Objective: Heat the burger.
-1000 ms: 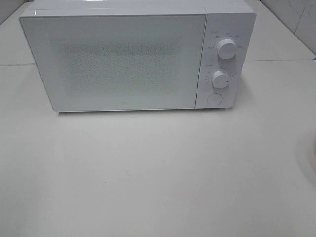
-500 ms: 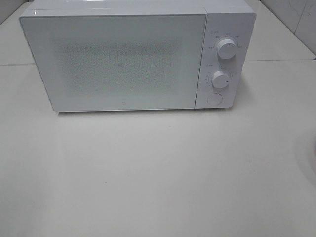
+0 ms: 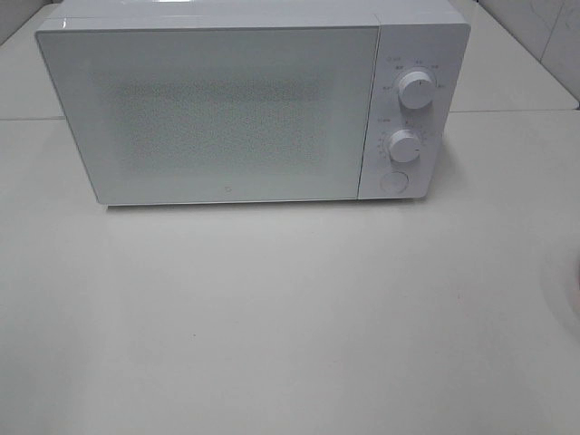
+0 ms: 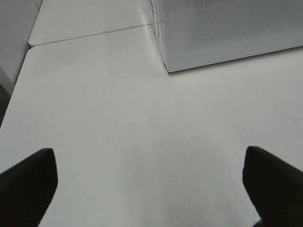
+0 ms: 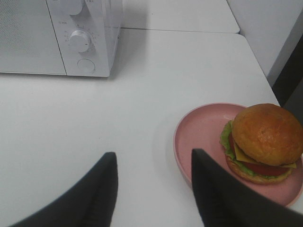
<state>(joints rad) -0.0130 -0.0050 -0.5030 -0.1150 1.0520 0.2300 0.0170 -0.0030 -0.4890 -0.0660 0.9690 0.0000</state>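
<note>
White table point(image 3: 272, 317): we see microwave point(image 3: 217, 109) shut, burger point(image 5: 265, 142) on plate point(image 5: 199, 137) beside it; left gripper point(image 4: 151, 189) wide, right gripper point(image 5: 151, 189) half-open, both empty. A tilted plate would spill it.

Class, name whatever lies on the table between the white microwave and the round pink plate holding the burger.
Nothing: the right wrist view shows only bare white tabletop between the white microwave and the round pink plate.

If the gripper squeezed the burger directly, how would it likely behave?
The burger is stacked layers, so it would probably shear or shed filling. Its domed bun looks soft, likely denting. It sits off-centre on the plate, which might tip if lifted by the far rim.
</note>
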